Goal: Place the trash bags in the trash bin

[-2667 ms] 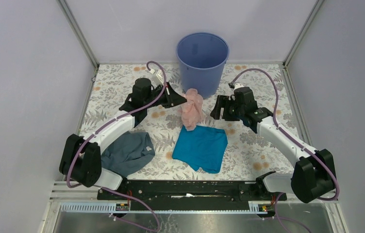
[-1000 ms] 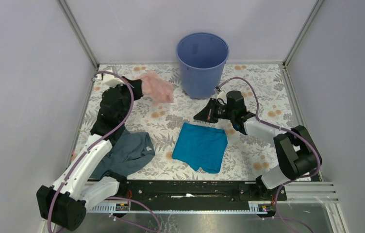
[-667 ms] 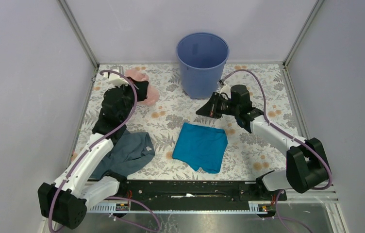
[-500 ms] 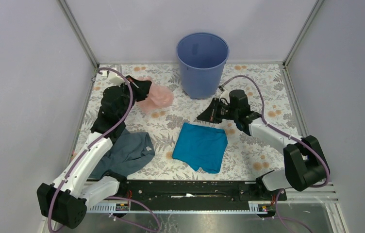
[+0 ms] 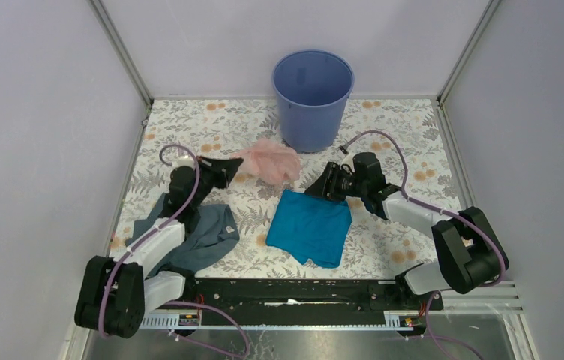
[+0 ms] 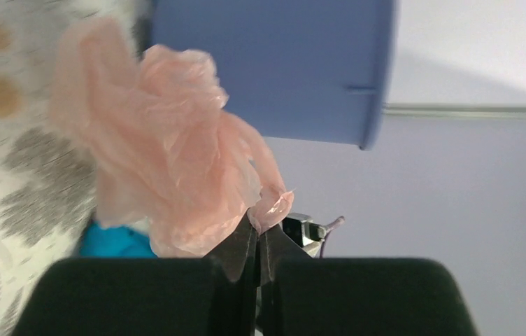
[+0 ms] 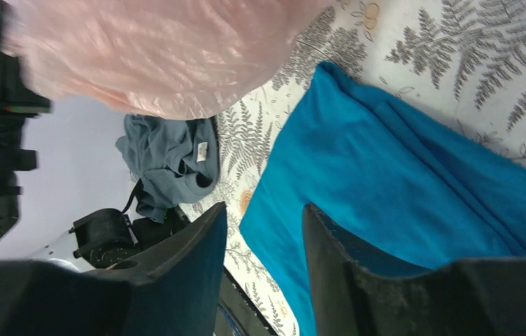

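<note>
Mid-table, just in front of the round blue plastic bin (image 5: 313,97): 1 crumpled pink thin-plastic trash bag (image 5: 270,160), pinched at its left end by my left gripper (image 6: 253,245), jaws pressed together on the film; right gripper (image 7: 262,224) spread, empty, at far edge of the teal cloth (image 5: 310,227). Status, my est.: bin interior shows nothing, so lift + drop are left. Bag's long axis approx. left–right, free end toward the right gripper.

The left arm (image 5: 156,237) lies low and reaches forward, and the left gripper (image 5: 232,166) is pressed closed on a pink trash bag (image 5: 270,161). The right arm (image 5: 414,213) reaches inward, also low. The right gripper (image 5: 322,187) has its fingers apart.
</note>
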